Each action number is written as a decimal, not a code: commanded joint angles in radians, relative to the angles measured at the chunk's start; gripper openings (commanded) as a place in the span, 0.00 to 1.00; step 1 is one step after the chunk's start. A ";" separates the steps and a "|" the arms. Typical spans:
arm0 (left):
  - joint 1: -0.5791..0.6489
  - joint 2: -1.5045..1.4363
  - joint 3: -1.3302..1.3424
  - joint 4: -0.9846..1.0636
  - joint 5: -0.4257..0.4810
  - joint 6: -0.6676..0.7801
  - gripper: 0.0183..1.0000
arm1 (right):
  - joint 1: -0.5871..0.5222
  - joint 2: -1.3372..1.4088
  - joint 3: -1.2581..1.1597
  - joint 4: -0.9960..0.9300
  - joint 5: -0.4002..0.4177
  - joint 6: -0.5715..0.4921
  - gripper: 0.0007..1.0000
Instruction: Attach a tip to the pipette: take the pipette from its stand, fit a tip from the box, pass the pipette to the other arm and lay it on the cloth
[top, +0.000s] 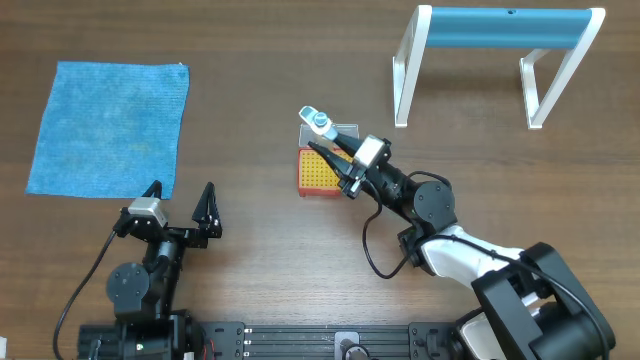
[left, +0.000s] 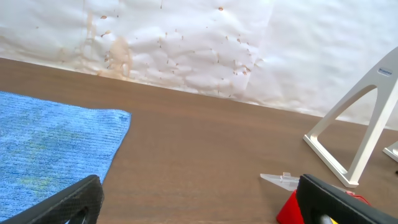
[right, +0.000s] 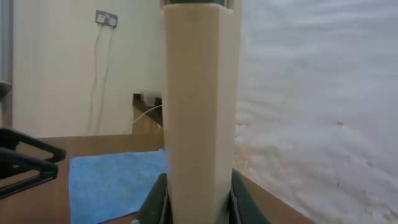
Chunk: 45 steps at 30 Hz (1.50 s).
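Observation:
The cream-bodied pipette (right: 193, 106) stands upright in my right gripper (right: 194, 200), which is shut on it. From above, the pipette's white-and-blue head (top: 318, 121) sticks out past the right gripper (top: 335, 160), over the red tip box (top: 316, 175) with its clear lid (top: 345, 130) open. My left gripper (top: 182, 205) stands open with nothing in it, just below the blue cloth (top: 110, 130). In the left wrist view the left gripper (left: 199, 190) has wide-spread fingers (left: 68, 202), with the cloth (left: 50, 149) beyond and the tip box (left: 291, 210) to one side.
The pipette stand (top: 500, 60), a blue bar on white legs, sits at the back right; one of its legs (left: 360, 130) appears in the left wrist view. A white wall backs the table. Bare wood lies between cloth and tip box.

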 joint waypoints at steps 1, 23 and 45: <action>0.003 -0.007 -0.004 -0.002 -0.015 0.013 1.00 | 0.007 0.080 -0.011 0.009 0.027 0.005 0.08; 0.003 -0.007 -0.004 -0.002 -0.015 0.013 1.00 | 0.008 0.230 0.027 0.011 0.172 0.050 0.08; 0.003 -0.007 -0.004 -0.002 -0.015 0.013 1.00 | 0.006 0.247 0.026 0.010 0.168 0.050 0.08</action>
